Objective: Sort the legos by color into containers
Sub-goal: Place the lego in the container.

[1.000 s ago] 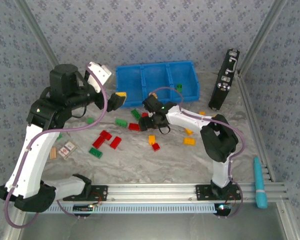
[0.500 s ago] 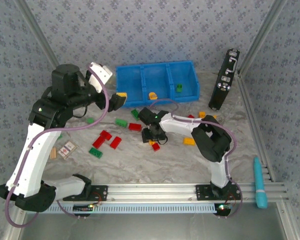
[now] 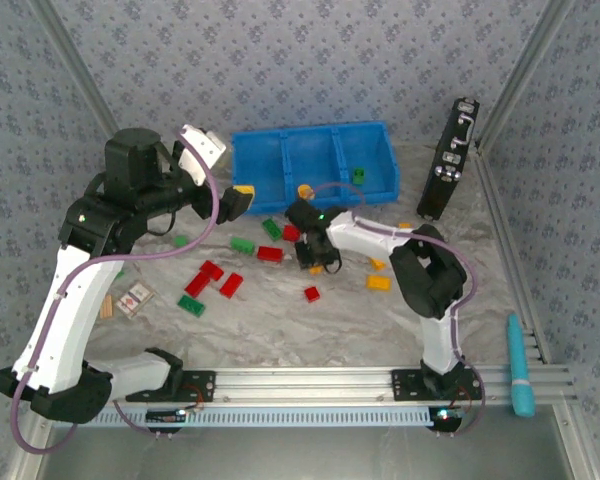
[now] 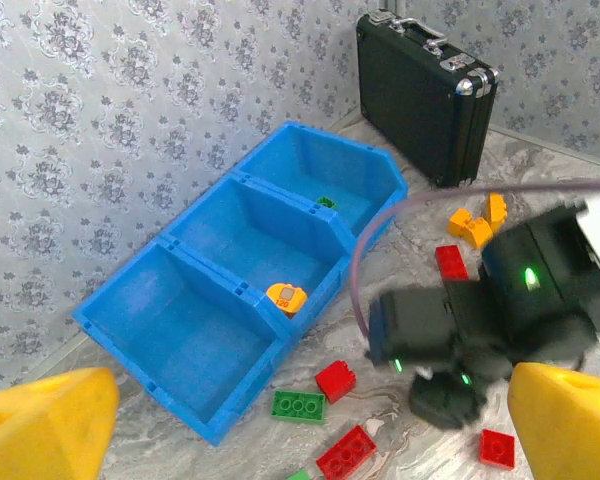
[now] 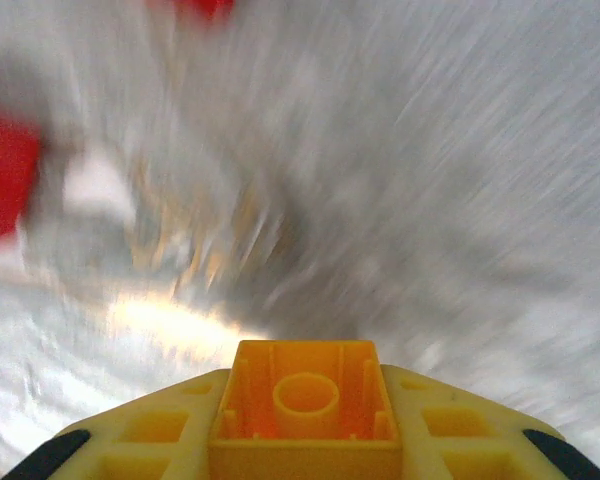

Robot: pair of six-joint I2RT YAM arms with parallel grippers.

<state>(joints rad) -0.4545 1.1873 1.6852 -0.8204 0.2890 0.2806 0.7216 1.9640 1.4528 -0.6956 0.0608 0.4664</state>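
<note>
Bench (image 3: 280,335) is boxed in by papered walls at back and both sides. A metal rail (image 3: 380,380) runs along the near edge. A bare strip of bench is left between the loose legos (image 3: 212,277) and that rail.

Blue bin (image 3: 242,172) is pushed against the back wall. Black case (image 3: 448,172) stands upright just right of it, with a narrow gap between. One orange lego (image 3: 303,189) is seen in the middle compartment (image 3: 310,160), at its front wall. One green lego (image 3: 359,174) is seen in the right compartment (image 3: 365,150).

Right gripper (image 3: 318,256) is placed just in front of the bin, among red and green legos. Its jaws are narrowed onto an orange-yellow lego (image 5: 302,390); the wrist view is motion-blurred. Left gripper (image 4: 310,405) is seen by the bin's left front corner, jaws spread wide.
</note>
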